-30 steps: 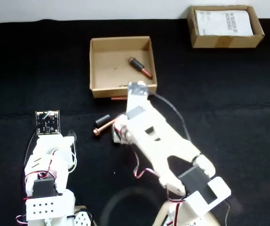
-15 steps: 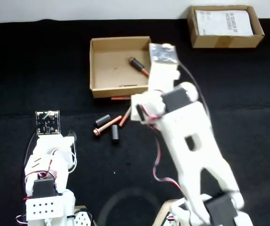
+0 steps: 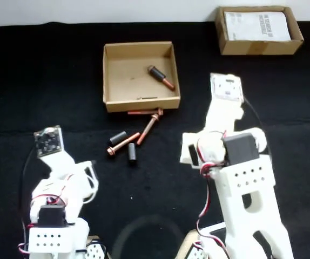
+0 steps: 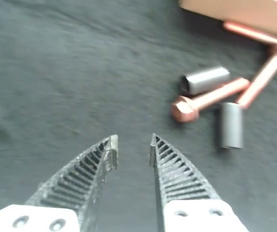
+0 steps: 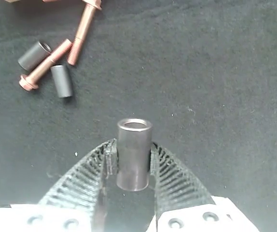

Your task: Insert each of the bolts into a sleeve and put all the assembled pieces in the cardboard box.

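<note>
Right wrist view: the right gripper (image 5: 132,146) is clamped on a dark sleeve (image 5: 134,162). The sleeve lies lengthwise between the fingers, with its open end just past the tips, over the black table (image 5: 215,72).

The left gripper (image 4: 132,144) hangs over the table with a narrow gap between its jaws and nothing in it. The loose parts lie near it. A bolt (image 4: 208,99) has a second sleeve (image 4: 206,79) touching one side of its shank, and a third sleeve (image 4: 231,124) sits just beside the other side. A second bolt (image 4: 264,77) meets the first at the tip. A third bolt (image 4: 254,33) lies along the outside of the box (image 3: 141,102), by its front wall.

Inside the box, toward its right side, an assembled piece (image 3: 161,77) lies at a slant. A far box (image 3: 257,48) holding paper (image 3: 256,26) sits at the table's back right, well apart.
</note>
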`<control>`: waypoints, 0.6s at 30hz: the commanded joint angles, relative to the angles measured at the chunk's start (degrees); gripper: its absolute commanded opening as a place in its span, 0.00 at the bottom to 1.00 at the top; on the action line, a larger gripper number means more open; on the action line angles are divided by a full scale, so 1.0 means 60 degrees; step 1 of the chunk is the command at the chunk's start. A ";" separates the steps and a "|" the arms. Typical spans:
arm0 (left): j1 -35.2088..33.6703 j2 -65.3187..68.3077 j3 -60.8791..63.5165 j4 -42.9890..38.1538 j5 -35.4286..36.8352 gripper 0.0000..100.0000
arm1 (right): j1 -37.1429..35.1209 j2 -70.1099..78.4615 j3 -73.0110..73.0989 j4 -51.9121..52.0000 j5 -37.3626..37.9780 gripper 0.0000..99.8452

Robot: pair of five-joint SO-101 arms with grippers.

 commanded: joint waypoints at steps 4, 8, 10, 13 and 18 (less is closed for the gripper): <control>0.0901 0.0154 -0.0447 -0.0484 0.0264 0.13 | 0.0110 -0.1238 0.1297 -0.0916 0.0103 0.01; 0.0916 0.1473 -0.1341 -0.1260 0.0264 0.13 | 0.0110 -0.1531 0.1868 -0.1238 0.0103 0.01; 0.0916 0.2689 -0.2396 -0.1304 0.0308 0.13 | 0.0110 -0.1560 0.1985 -0.1238 0.0073 0.01; 0.0916 0.4945 -0.4022 -0.1275 0.0308 0.13 | 0.0110 -0.1560 0.2000 -0.1194 0.0044 0.01; 0.0916 0.8667 -0.5810 -0.1128 0.0982 0.13 | 0.0125 -0.1560 0.2000 -0.1179 0.0044 0.01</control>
